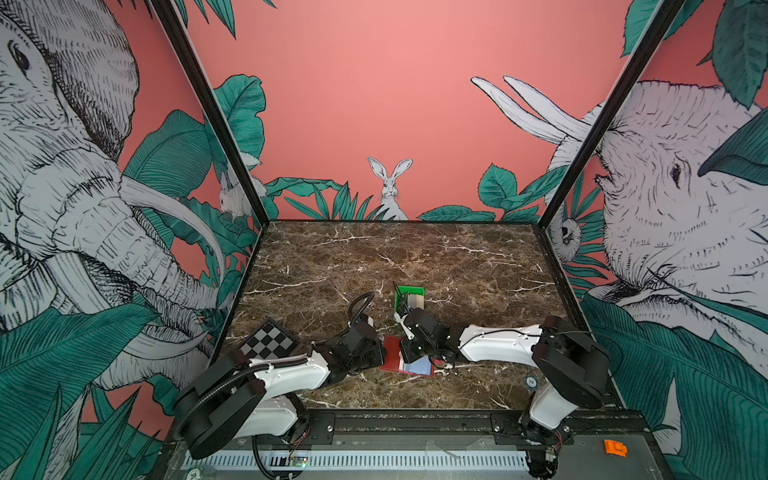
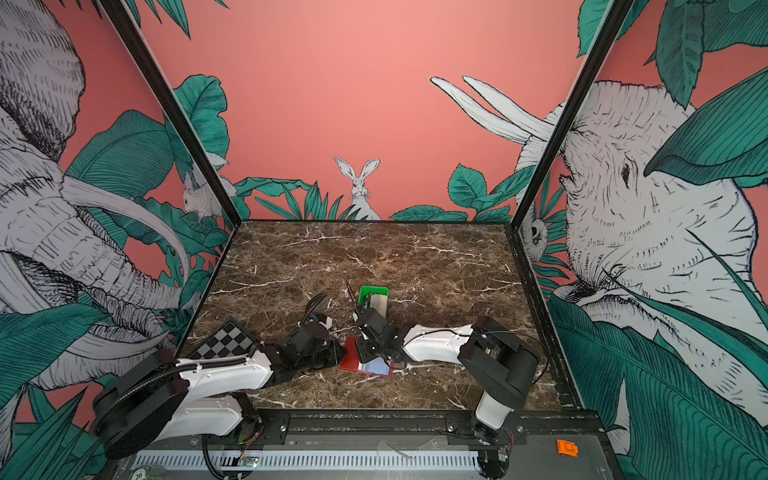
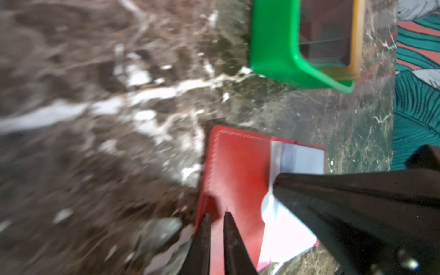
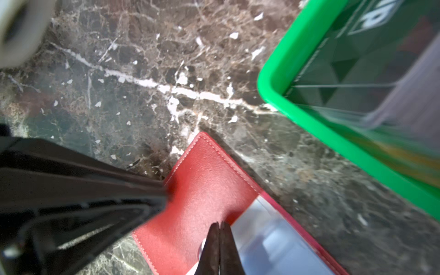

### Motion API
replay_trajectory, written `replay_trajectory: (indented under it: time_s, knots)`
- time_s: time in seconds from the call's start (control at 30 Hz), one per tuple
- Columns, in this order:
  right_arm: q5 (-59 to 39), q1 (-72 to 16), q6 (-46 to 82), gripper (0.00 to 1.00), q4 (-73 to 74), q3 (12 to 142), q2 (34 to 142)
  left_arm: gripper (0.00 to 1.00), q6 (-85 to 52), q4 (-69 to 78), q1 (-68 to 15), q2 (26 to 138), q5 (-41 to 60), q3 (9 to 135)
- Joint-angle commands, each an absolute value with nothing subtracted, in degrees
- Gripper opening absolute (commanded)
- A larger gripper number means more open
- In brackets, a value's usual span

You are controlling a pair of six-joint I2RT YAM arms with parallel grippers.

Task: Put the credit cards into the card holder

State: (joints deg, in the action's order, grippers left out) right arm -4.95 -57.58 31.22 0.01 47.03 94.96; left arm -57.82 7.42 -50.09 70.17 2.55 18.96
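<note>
Pinning the open card holder (image 4: 202,190) flat: left gripper (image 3: 215,217) tips sit a thin slit apart on the red flap's (image 3: 238,171) edge, clamping nothing visible; right gripper (image 4: 220,225) jaws are pressed together on the seam beside the pale pockets (image 4: 273,238). The credit cards (image 4: 345,59) lie in the green tray (image 4: 273,78) beyond both sets of tips. Best one arm holds the flap while the other lifts straight off for a card.

I see card holder (image 1: 392,353) lying open, red w/ pale blue pockets up; credit cards (image 1: 415,299) stacked in green tray (image 1: 409,289) just behind.
</note>
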Motion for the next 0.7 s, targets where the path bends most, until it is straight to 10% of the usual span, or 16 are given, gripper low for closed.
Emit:
replay_trajectory:
  time_s: [0.0,0.67]
  knots:
    - [-3.09,-57.38,30.31,0.0,-0.44,46.67,93.61,0.14,-60.24,-0.64,-50.33,64.86,-2.05,16.31]
    - [2.5,-56.95,28.21,0.0,-2.66,43.89,86.39,0.18,-50.2,-1.24,-50.27,59.25,10.65,24.39]
